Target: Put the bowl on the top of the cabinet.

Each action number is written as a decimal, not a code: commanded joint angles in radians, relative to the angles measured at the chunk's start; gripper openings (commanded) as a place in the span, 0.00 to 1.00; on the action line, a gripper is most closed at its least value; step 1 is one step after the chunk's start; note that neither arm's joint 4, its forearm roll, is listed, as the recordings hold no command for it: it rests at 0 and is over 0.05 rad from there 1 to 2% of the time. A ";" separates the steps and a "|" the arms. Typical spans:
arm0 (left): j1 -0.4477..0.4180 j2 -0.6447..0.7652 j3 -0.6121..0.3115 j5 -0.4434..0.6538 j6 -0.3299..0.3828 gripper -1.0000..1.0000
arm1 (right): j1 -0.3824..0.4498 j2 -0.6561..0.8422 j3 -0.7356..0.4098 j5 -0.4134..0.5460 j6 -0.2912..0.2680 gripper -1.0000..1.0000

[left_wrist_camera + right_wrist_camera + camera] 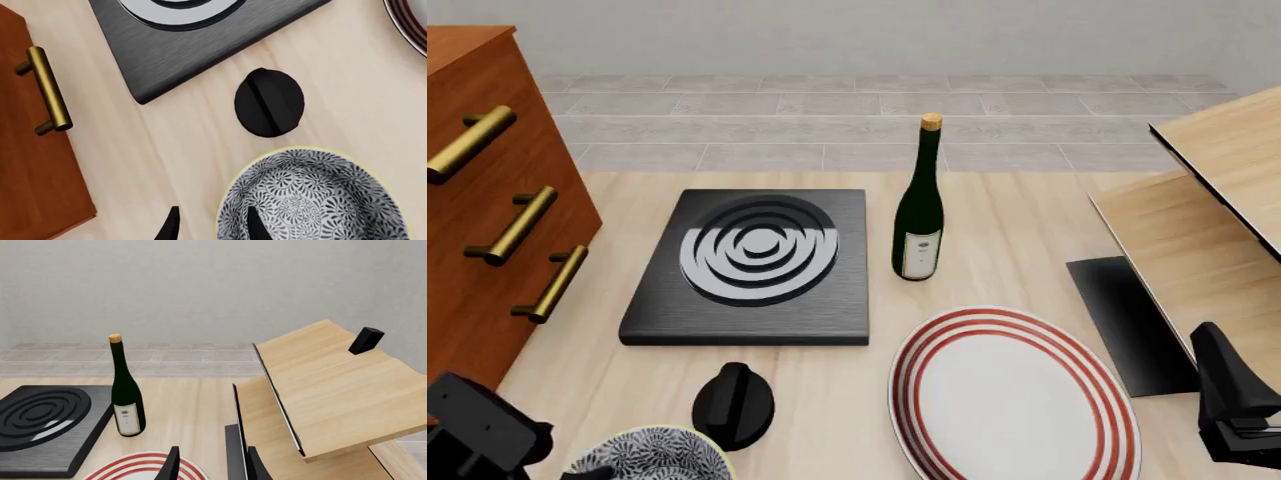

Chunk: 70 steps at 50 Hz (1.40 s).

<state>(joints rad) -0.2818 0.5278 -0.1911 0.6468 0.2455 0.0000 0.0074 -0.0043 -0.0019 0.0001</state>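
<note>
So the cabinet [487, 200] stands tall at the far left edge of the surface [1014, 230], and the bowl [647, 455] sits low at the near-left corner, just beside the cabinet's base and a black knob [734, 403]. That puts it right under the left end effector [210, 224], whose fingers look spread, one tip over the bowl's inside and the other outside the rim. The right end effector [210, 465] is way off by the pale wood panels [1201, 220], fingers apart with nothing between them, so I'd say the left arm has to lift the bowl up and leftward.
</note>
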 commanded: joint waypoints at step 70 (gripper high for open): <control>0.040 0.040 0.034 -0.115 0.041 0.00 | 0.000 0.000 0.000 0.000 0.000 1.00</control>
<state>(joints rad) -0.2627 0.5840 -0.1317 0.5352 0.2750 0.0000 0.0074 -0.0043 -0.0019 0.0001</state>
